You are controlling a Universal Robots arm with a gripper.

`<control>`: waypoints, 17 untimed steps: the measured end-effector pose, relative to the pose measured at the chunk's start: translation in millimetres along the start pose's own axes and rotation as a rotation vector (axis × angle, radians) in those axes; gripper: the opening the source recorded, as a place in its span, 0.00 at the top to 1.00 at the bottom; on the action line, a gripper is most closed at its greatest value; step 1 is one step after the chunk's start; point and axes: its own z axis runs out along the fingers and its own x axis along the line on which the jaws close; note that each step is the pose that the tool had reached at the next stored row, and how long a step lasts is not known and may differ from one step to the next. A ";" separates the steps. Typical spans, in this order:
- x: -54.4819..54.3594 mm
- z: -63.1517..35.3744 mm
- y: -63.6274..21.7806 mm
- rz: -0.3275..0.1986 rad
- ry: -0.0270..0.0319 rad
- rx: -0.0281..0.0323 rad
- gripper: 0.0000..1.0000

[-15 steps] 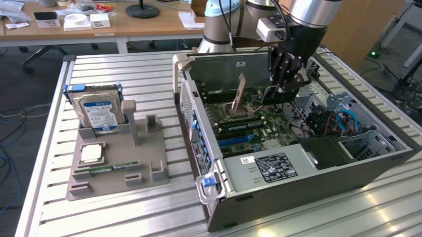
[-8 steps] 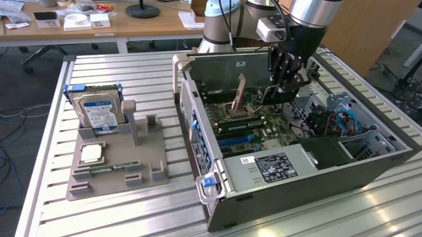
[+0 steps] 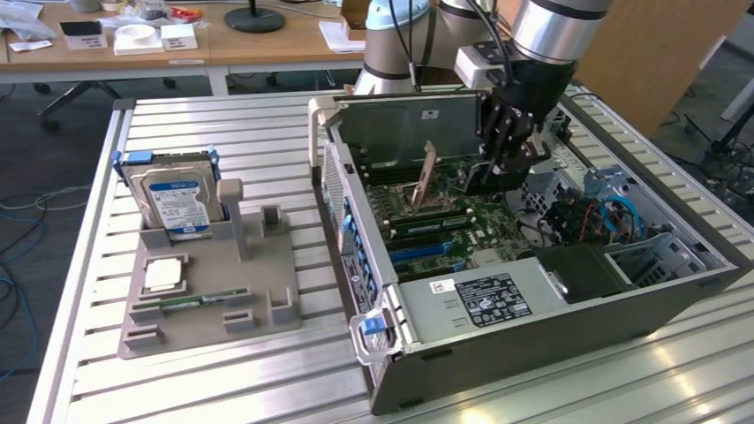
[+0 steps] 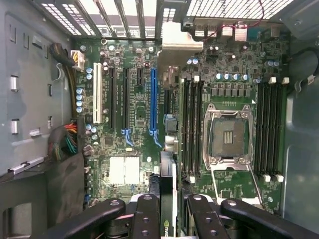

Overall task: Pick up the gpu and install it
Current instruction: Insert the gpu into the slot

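Observation:
My gripper hangs inside the open computer case, shut on the gpu. The card stands on edge above the motherboard, its tan metal bracket toward the case's rear wall. In the wrist view the gpu is seen edge-on between my two fingers, running from them to its silver bracket. It hovers just beside the long blue expansion slot, and I cannot tell whether it touches the board.
Beside the card are the empty CPU socket and black RAM slots. In the exterior view a grey fixture left of the case holds a blue-labelled hard drive, a CPU chip and a green RAM stick. Cables and drive bays fill the case's right.

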 end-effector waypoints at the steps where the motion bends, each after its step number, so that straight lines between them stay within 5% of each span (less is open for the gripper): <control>1: 0.0 0.2 0.0 0.000 0.0002 -0.0001 0.74; 17: 0.1 2.3 2.0 0.000 0.0000 0.0000 0.74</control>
